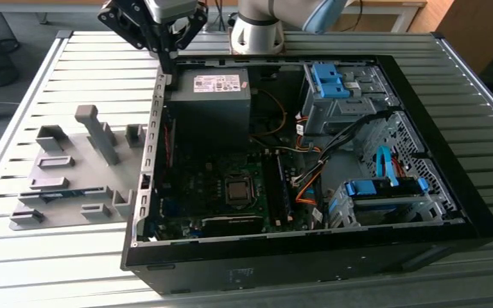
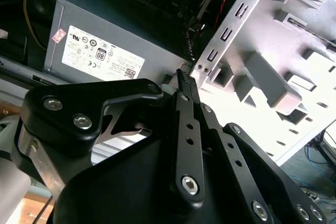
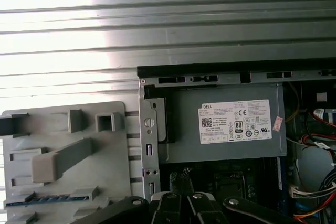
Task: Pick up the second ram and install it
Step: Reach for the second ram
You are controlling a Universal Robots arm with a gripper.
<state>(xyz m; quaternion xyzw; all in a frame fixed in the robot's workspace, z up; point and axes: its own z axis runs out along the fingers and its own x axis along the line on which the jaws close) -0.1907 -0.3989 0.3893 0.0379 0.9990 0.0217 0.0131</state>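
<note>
The pincer (image 1: 167, 63) is held over the case (image 1: 315, 269) rim beside the power supply (image 1: 216, 96), tips drawn together with nothing between them. The ram (image 1: 62, 192) is seated in a slot of the holder (image 1: 79, 173), well apart from the pincer, toward the surface (image 1: 49, 282) edge at the exterior view's left. The pickup is probably best made with the tips opened, squared across the thin stick and kept clear of the blocks. The met tips are seen closest in the second wrist view. The ram's blue edge (image 3: 44, 199) is seen in the first wrist view.
</note>
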